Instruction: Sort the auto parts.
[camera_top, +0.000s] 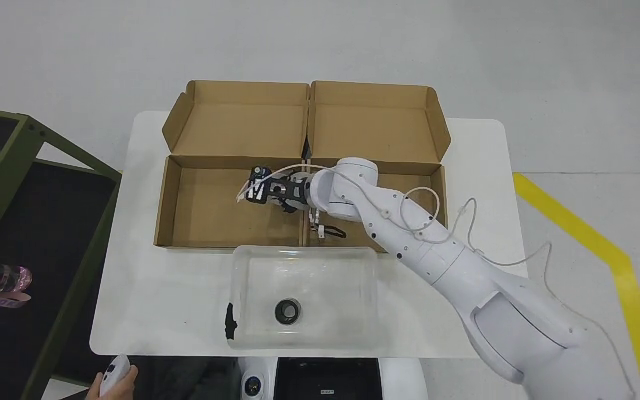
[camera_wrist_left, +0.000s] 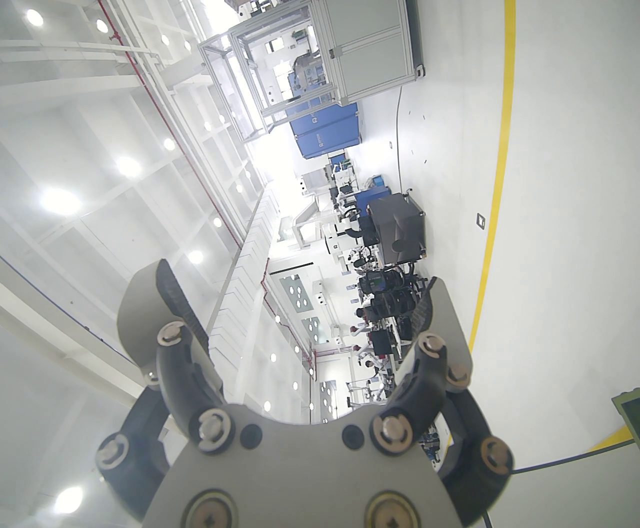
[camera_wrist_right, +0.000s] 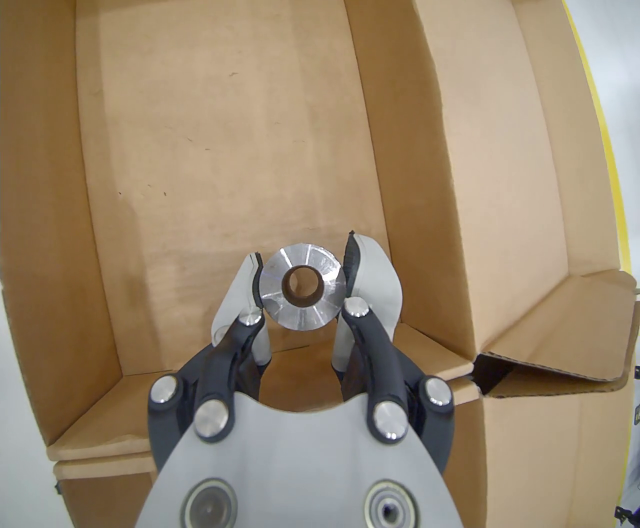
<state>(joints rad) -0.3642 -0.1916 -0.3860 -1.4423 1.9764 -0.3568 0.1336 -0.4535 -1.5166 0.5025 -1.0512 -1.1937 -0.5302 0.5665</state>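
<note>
A silver metal ring (camera_wrist_right: 320, 311) with a round hole is clamped between the fingers of my right gripper (camera_wrist_right: 304, 260), which is shut on it. In the top view that gripper (camera_top: 265, 187) hangs over the left compartment (camera_top: 200, 210) of the open cardboard box, whose floor is bare. A small black part (camera_top: 328, 232) lies in the right compartment beside the divider. A black ring (camera_top: 289, 311) sits in the clear plastic bin (camera_top: 240, 285) in front of the box. My left gripper (camera_wrist_left: 300, 280) is open, holds nothing and points away into the room.
A black piece (camera_top: 230, 322) sits at the bin's left wall. The box flaps (camera_top: 245, 120) stand open at the back. A dark green frame (camera_top: 30, 200) borders the white table (camera_top: 130, 280) on the left. There is free tabletop right of the box.
</note>
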